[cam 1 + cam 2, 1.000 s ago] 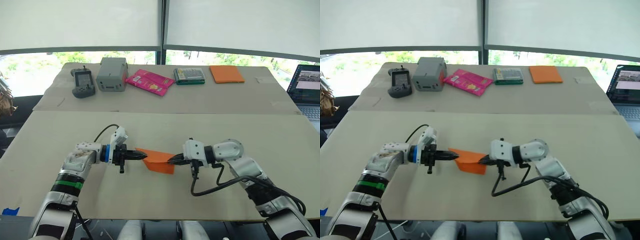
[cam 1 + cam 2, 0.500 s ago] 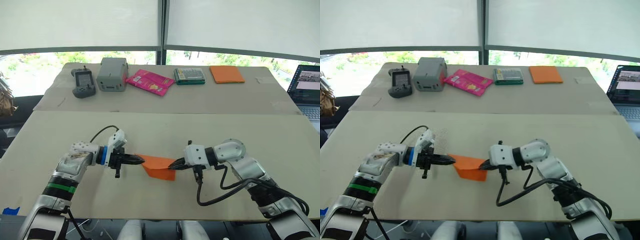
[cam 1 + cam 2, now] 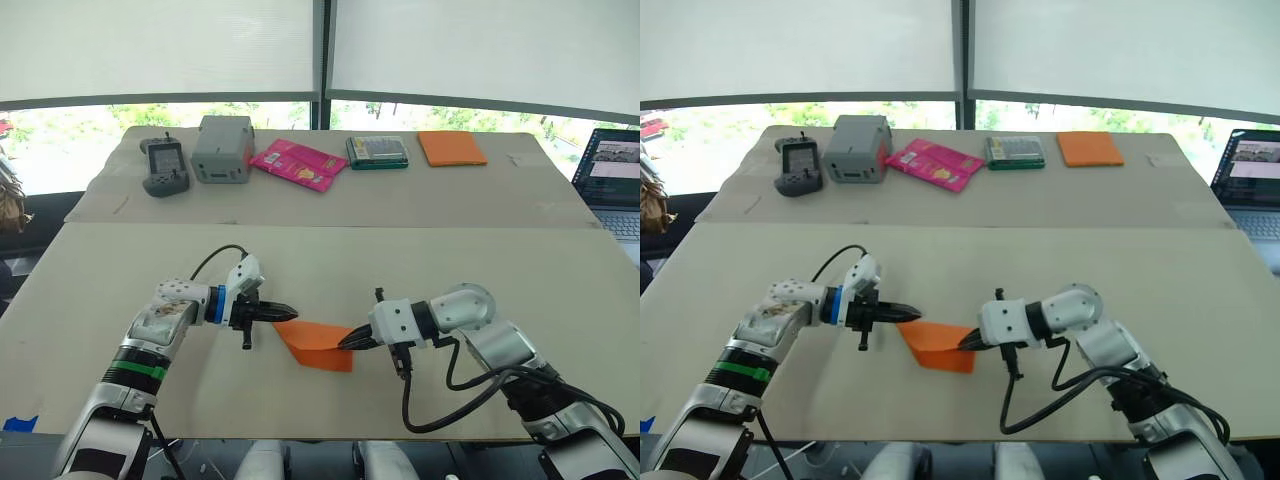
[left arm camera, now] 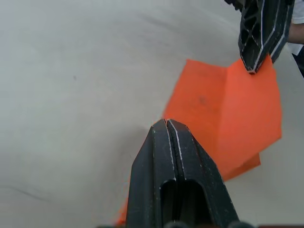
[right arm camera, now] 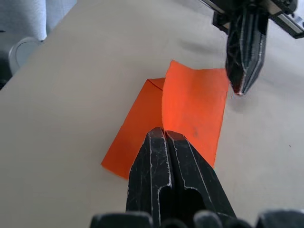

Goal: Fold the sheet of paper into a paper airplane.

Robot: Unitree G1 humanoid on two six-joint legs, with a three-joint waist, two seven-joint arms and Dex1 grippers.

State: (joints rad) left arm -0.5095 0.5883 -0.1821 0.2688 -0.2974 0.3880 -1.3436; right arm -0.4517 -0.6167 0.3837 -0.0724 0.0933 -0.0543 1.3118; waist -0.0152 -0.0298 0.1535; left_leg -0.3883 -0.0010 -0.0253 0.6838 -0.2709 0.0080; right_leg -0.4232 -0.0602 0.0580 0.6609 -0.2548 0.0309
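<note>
— Checking the near counter (image 3: 560, 290): sheet of paper (image 3: 318, 343) lying partly folded toward the front edge, between both arms, one flap raised along a crease.

— Left tool (image 3: 289, 312)?

— Closed, fingers pressed together, tip at the sheet's left corner. Looks like touching the edge rather than pinching it; hard to tell for certain from the left wrist view, where the tip (image 4: 166, 124) sits right over the paper's (image 4: 228, 114) border.

— And the right tool (image 3: 345, 343)?

— Also closed, tip pinching the raised flap at the sheet's right side. Seen from the right wrist view, the tip (image 5: 164, 132) holds the flap's edge, paper (image 5: 190, 111) spreading beyond it, left tool (image 5: 243, 47) at the far corner.

— So, making a fold?

— Probably. Far from a finished airplane; no pointed dart shape yet.

— Risks from here?

— Several. Thin paper, smooth counter: pushing from either side without a hold could slide the whole sheet instead of sharpening the crease. Pressing inward from both ends at once could buckle the middle and add a stray wrinkle. Dragging a closed tip across the raised flap could tear or skew it, leaving the wings uneven.

— Anything nearby to hit?

— Little. Far counter (image 3: 330, 205) carries a handheld controller (image 3: 165, 166), grey box (image 3: 223, 148), pink packet (image 3: 299, 164), green pack (image 3: 378, 152), orange pad (image 3: 452, 148); laptop (image 3: 611, 180) at the right. All well apart from the sheet.
</note>
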